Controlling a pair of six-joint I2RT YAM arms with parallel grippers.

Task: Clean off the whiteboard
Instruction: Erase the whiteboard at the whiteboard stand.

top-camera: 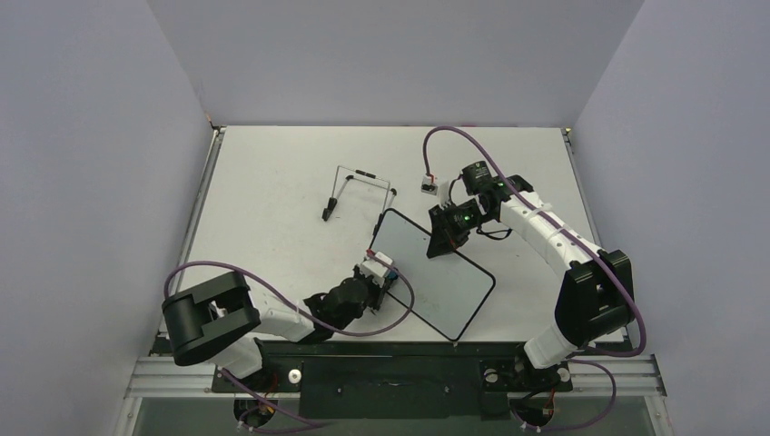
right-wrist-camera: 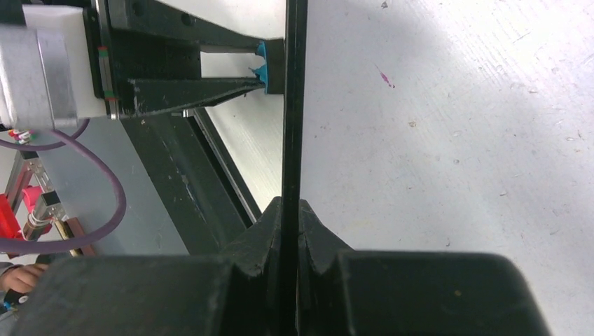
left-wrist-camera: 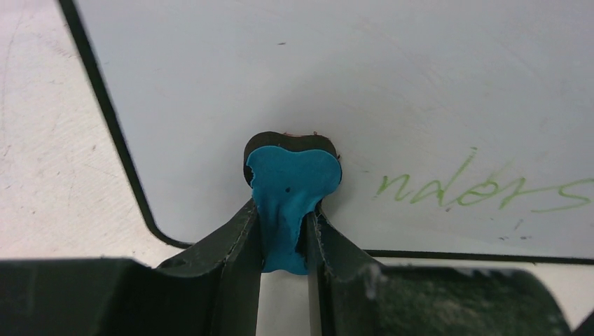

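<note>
- Left end effector [left-wrist-camera: 284, 231], nearly closed, pinches a small blue eraser [left-wrist-camera: 294, 182], whose dark pad presses against the whiteboard [left-wrist-camera: 350, 77] face.
- Green handwriting [left-wrist-camera: 483, 190] just right of the eraser reads roughly "ndors"; its end runs out of frame.
- Right end effector [right-wrist-camera: 291, 224] clamps the whiteboard's far edge.
- The whiteboard sits between both arms, near the desk [top-camera: 272, 173] front; a wire stand [top-camera: 359, 189] lies farther back.

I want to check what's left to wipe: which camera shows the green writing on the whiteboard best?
Left wrist: the green writing is legible on the whiteboard, right of the blue eraser. Top external shows no readable writing; right wrist sees the board edge-on.
</note>
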